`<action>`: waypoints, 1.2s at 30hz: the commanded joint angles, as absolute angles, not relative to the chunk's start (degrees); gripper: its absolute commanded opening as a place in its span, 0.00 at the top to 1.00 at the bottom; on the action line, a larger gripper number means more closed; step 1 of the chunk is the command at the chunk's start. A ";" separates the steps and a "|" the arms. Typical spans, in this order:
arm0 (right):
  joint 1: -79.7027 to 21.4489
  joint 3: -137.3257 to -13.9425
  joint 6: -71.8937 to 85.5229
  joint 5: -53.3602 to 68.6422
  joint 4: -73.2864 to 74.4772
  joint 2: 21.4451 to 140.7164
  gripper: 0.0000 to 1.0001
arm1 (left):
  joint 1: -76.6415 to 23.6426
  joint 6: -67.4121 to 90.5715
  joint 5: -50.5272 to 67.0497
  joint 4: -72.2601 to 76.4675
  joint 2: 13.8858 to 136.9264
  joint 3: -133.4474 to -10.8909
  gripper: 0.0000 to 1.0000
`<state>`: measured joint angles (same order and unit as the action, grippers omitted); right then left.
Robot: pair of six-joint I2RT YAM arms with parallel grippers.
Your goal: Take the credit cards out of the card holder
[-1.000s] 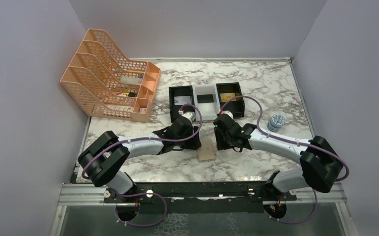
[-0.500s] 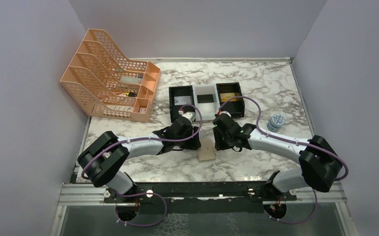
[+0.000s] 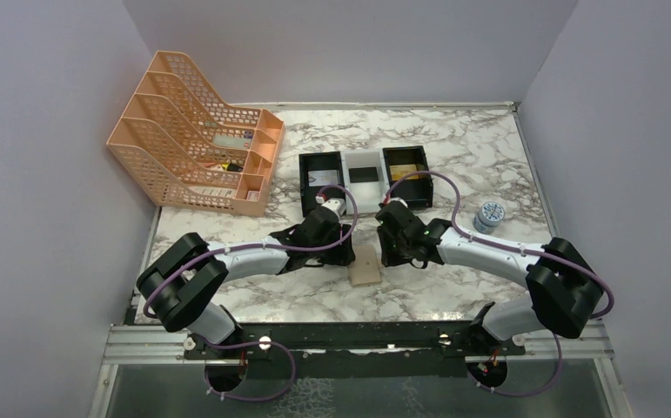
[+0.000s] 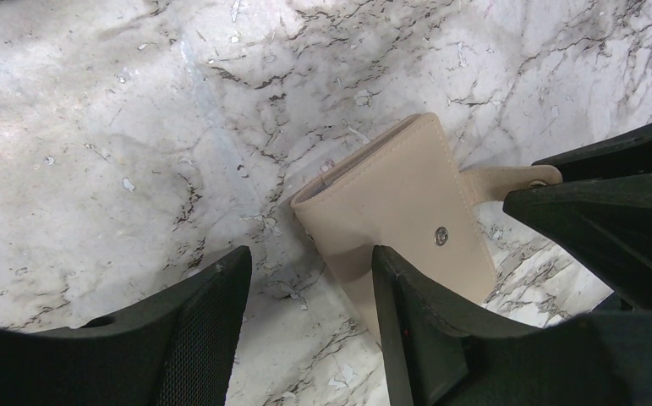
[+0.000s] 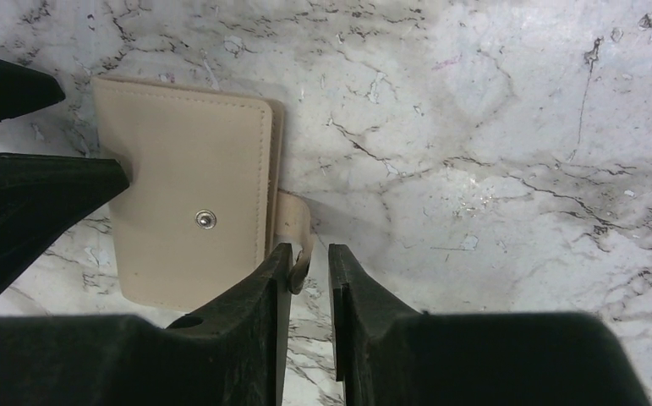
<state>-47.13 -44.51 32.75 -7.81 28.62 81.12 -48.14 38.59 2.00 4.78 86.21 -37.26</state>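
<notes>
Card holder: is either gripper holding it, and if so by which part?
Not held yet. The right gripper's jaws straddle the card holder's snap strap with a gap showing; the left gripper stands open.

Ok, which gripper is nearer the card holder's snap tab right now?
Right. The right gripper straddles the snap tab, its fingers narrowly apart on either side of it. The left gripper sits open at the opposite edge of the card holder, one finger overlapping that edge.
</notes>
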 commanded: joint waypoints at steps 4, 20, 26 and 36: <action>-46.85 -46.00 32.12 -6.73 25.07 83.90 0.91 | -48.32 37.75 2.33 1.23 85.65 -36.66 0.43; -46.85 -45.53 34.22 0.59 23.23 74.31 0.99 | -48.32 41.11 -11.74 -0.89 72.23 -32.16 0.11; -46.85 -45.72 36.19 7.11 19.50 72.46 0.99 | -48.25 43.12 -21.96 -8.87 63.12 -31.68 0.01; -46.85 -47.08 36.62 16.21 13.88 72.66 0.99 | -48.16 45.53 -26.47 -13.38 52.18 -29.37 0.01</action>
<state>-46.92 -44.84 36.03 9.34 19.05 72.86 -48.12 43.81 -22.57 -10.46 55.46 -30.74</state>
